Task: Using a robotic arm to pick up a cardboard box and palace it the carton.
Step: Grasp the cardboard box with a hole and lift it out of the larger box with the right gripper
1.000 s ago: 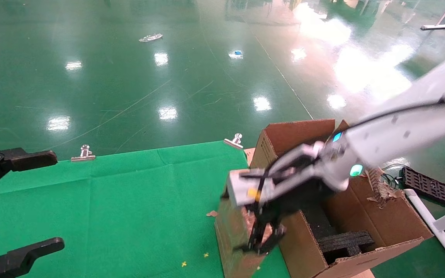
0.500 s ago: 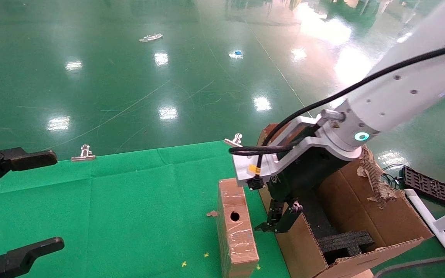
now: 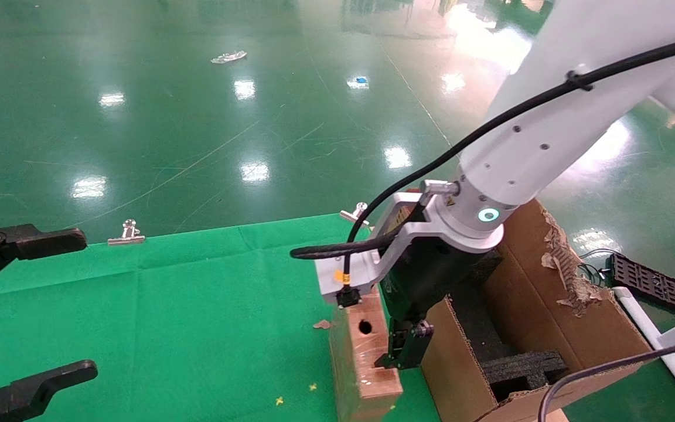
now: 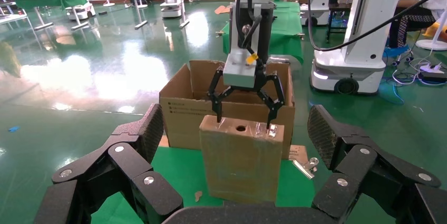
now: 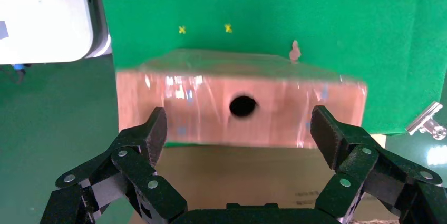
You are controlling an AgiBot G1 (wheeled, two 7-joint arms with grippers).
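The small cardboard box (image 3: 367,357) stands upright on the green cloth, against the carton's near wall, with its holed narrow edge facing up. It also shows in the left wrist view (image 4: 240,166) and the right wrist view (image 5: 211,108). The white robotic arm (image 3: 525,146) reaches down over it. My right gripper (image 3: 372,328) is open, with its fingertips at the box's top edge (image 4: 245,121) (image 5: 238,124). The large carton (image 3: 583,328) (image 4: 179,118) stands right of the box. My left gripper (image 3: 88,303) is open and empty at the far left.
Black foam blocks (image 3: 522,366) lie inside the carton, whose far flap is torn. Two binder clips (image 3: 128,232) (image 3: 356,214) hold the cloth's back edge. A cardboard scrap (image 3: 321,323) lies beside the box. A black grid tray (image 3: 651,281) and a white pipe frame (image 3: 665,346) are at the right.
My right arm swung left from the carton's wall to above the box's top. The box shifted slightly. The left arm has not moved.
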